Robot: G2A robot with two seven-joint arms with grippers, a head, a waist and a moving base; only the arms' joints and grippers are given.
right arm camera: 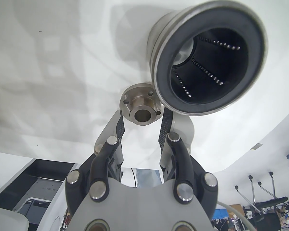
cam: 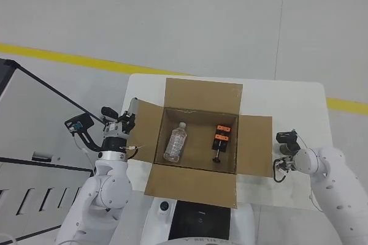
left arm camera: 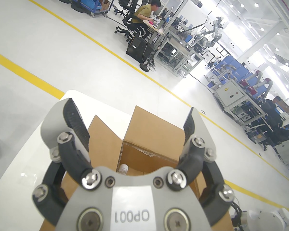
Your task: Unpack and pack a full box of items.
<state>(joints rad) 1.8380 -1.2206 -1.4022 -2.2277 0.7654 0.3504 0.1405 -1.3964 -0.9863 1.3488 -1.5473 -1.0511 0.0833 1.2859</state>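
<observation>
Top view: the cardboard box sits open on the white round-cornered desk, all four flaps folded out flat. Inside, a clear plastic bottle lies on its side, with an orange-and-black clamp beside it, not touching. My left claw hangs just beside the box's left flap.

Left wrist view: the left claw is spread wide and holds nothing. The pads are black ribbed rubber on grey metal fingers, and there's a white label on the body. Past them are the box's corrugated wall and the bottle's white cap.

Right wrist view: my right claw is part open at a small metal bushing, pads not yet closed on its round flange, over the desk. Touching it in this view is a fat steel bearing, black inside with rows of tiny balls.
</observation>
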